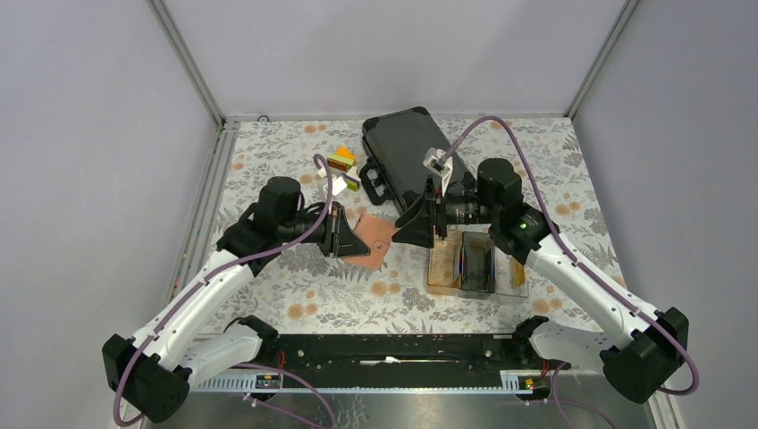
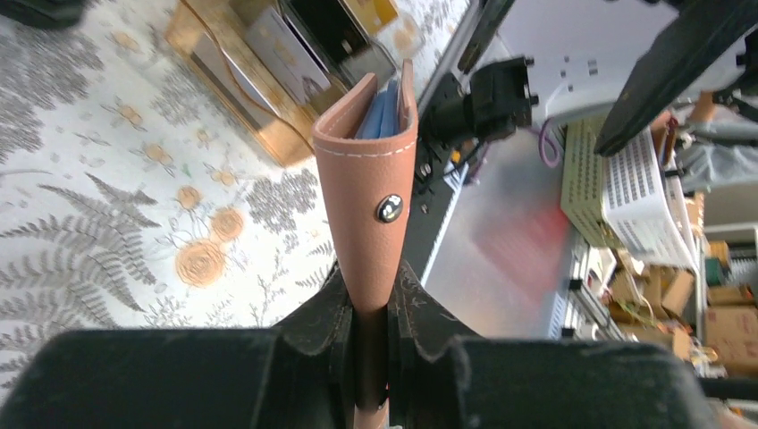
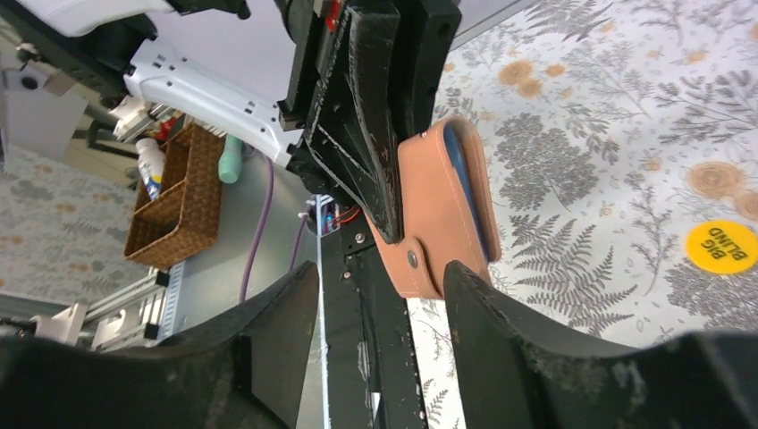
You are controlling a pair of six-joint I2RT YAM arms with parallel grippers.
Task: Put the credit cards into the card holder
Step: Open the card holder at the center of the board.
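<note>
The card holder [image 2: 371, 170], a folded salmon-pink wallet with a snap stud and blue-grey pockets inside, is held off the table with my left gripper [image 2: 386, 308] shut on its lower end. From above, the card holder [image 1: 376, 241] hangs between both arms at mid-table. My right gripper [image 3: 380, 299] is open, its fingers [image 3: 501, 331] standing just short of the card holder [image 3: 440, 219] and touching nothing. Thin credit cards, a white-grey one [image 2: 277, 49] and a dark one [image 1: 475, 264], seem to stand on edge in the clear tray.
The clear compartment tray [image 1: 442, 268] sits right of centre under my right arm. A black hard case [image 1: 402, 147] lies at the back, with coloured blocks [image 1: 342, 161] to its left. A round yellow disc [image 3: 722, 248] lies on the floral cloth.
</note>
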